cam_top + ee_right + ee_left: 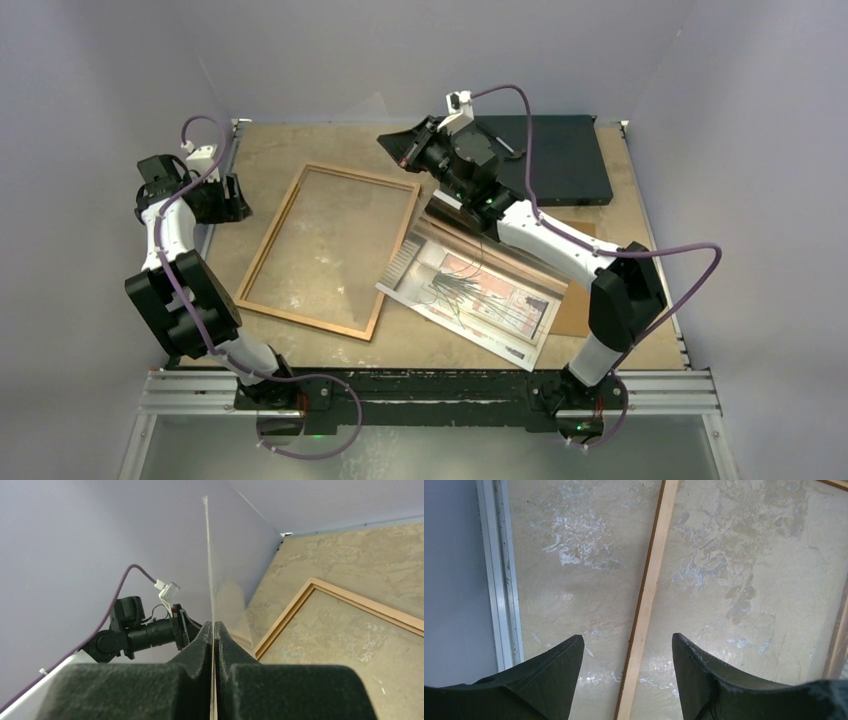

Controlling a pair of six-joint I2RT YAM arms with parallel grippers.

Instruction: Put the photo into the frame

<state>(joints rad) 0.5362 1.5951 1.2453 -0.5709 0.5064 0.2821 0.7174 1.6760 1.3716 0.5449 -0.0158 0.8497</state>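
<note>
Claw on the right (214, 627) is pressed together on a thin clear sheet (225, 570), holding it up on edge in the air over the frame's (310, 319) far right corner. Nothing else is in that pinch as far as I can see. Left claw (626, 637) is spread and holding nothing. It hangs to the left of the frame's left rail, and in its own camera the rail runs right between the two fingers.

Photo (480, 295) isn't in either claw. It lies flat, picture side up, on the tabletop (280, 145) just right of the frame, partly on a brown board (578, 305) and under the right forearm. So it sits lower than the right claw and nearer the bases, and well apart from the left claw, with the whole frame between them. One corner is right up against the frame's right rail, but I can't tell if they touch.

My read: this is the prep step, sorting out the clear sheet, and the photo part isn't started. Next the sheet needs to go down gently, either into the opening or off to the side. After that the right claw has to catch an edge of a flat glossy print, which looks fiddly, and the left claw is well placed to pin the frame
</note>
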